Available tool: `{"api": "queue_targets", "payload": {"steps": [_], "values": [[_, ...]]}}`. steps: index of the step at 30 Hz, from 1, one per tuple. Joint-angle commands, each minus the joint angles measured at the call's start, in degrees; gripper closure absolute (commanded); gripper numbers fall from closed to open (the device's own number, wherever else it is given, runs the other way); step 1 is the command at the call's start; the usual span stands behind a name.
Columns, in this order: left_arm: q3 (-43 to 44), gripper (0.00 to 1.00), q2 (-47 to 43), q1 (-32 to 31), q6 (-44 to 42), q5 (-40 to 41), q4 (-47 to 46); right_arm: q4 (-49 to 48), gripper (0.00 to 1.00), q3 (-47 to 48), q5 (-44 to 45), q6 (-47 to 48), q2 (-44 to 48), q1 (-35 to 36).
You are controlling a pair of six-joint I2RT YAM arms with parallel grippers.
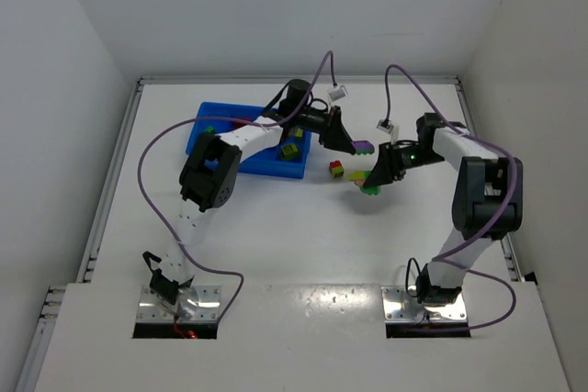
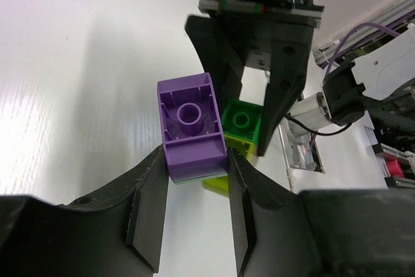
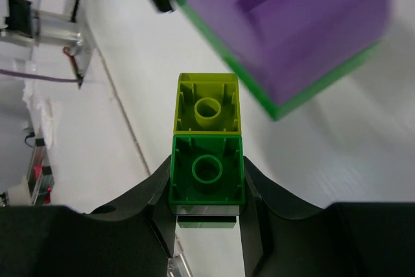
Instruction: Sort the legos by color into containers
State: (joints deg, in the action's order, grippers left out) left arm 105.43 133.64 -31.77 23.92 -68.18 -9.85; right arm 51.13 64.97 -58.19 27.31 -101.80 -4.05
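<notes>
Legos [image 1: 337,169] lie loose on the white table [image 1: 276,245] just right of the blue tray [image 1: 213,109], and a few more sit inside it. Your left gripper [image 2: 194,173] is clamped on a purple brick [image 2: 190,124]. Your right gripper [image 3: 207,209] is clamped on a green brick [image 3: 207,170] with a yellow-green brick [image 3: 207,105] joined to its far end. You have both loads close together, near the loose pieces, right of the tray.
</notes>
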Motion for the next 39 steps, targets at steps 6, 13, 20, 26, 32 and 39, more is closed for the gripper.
{"api": "queue_targets", "payload": {"steps": [6,13,20,26,32,39], "values": [[-3.1,1.0,-3.7,1.6,-0.8,-0.8,-0.5,-8.9,0.39,6.3,0.8,-12.0,-5.8,0.3],[-7.3,1.0,-5.9,2.8,5.6,-6.3,-8.2,-7.2,0.31,9.1,-12.2,-10.8,-7.6,-0.3],[-7.3,1.0,-7.0,2.8,6.8,-10.4,-8.2,-4.0,0.31,12.8,-19.0,-5.9,-8.9,0.9],[-6.8,1.0,-7.5,2.2,6.8,-12.0,-7.0,-4.7,0.34,13.4,-18.4,-5.3,-10.1,1.4],[-4.5,1.0,-7.5,1.7,3.3,-13.2,-1.2,-5.3,0.48,15.1,-18.4,-5.3,-10.1,1.4],[-4.5,1.0,-7.0,1.7,2.3,-13.7,-0.1,-5.3,0.66,15.6,-20.1,-5.3,-9.6,1.4]]}}
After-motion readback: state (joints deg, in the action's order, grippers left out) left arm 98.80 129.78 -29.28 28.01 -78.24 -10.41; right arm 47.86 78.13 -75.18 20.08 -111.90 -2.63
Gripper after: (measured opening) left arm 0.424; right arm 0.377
